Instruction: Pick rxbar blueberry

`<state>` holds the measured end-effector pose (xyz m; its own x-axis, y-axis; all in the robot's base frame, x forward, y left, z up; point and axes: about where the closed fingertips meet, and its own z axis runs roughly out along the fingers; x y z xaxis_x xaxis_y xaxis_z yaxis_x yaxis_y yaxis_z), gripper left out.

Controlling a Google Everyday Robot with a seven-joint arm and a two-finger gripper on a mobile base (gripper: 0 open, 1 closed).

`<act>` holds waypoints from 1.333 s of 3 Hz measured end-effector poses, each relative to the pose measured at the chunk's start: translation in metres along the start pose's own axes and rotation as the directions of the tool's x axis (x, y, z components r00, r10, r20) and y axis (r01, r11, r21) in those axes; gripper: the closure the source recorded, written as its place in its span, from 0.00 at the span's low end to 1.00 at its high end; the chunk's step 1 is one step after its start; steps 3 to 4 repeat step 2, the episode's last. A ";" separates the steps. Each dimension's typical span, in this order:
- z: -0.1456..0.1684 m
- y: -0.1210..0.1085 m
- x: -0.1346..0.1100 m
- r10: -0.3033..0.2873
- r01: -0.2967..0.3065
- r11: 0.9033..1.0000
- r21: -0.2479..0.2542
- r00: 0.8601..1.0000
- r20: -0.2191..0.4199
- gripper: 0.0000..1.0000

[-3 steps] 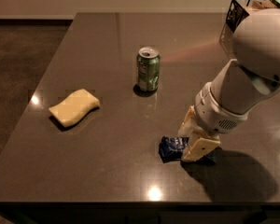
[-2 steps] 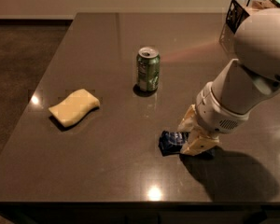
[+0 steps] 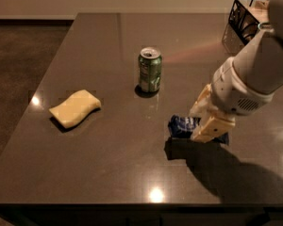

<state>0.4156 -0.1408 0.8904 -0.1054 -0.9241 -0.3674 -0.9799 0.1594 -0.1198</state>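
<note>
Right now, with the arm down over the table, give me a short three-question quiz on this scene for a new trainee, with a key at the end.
1. True or false: the green soda can stands upright on the table.
2. Fill in the missing word: in the camera view, the pale yellow sponge lies to the ___ of the can.
3. Multiple choice: the gripper is low over the table at which thing? A. the sponge. B. the can. C. the rxbar blueberry.

Key: 1 true; 2 left; 3 C, because the gripper sits right at the blue-wrapped bar, apart from the can and far from the sponge.
</note>
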 end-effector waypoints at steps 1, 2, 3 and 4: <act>-0.040 -0.016 -0.014 0.042 -0.043 0.998 0.035 0.999 0.033 1.00; -0.040 -0.016 -0.014 0.042 -0.043 0.998 0.035 0.999 0.033 1.00; -0.040 -0.016 -0.014 0.042 -0.043 0.998 0.035 0.999 0.033 1.00; -0.040 -0.016 -0.014 0.042 -0.043 0.998 0.035 0.999 0.033 1.00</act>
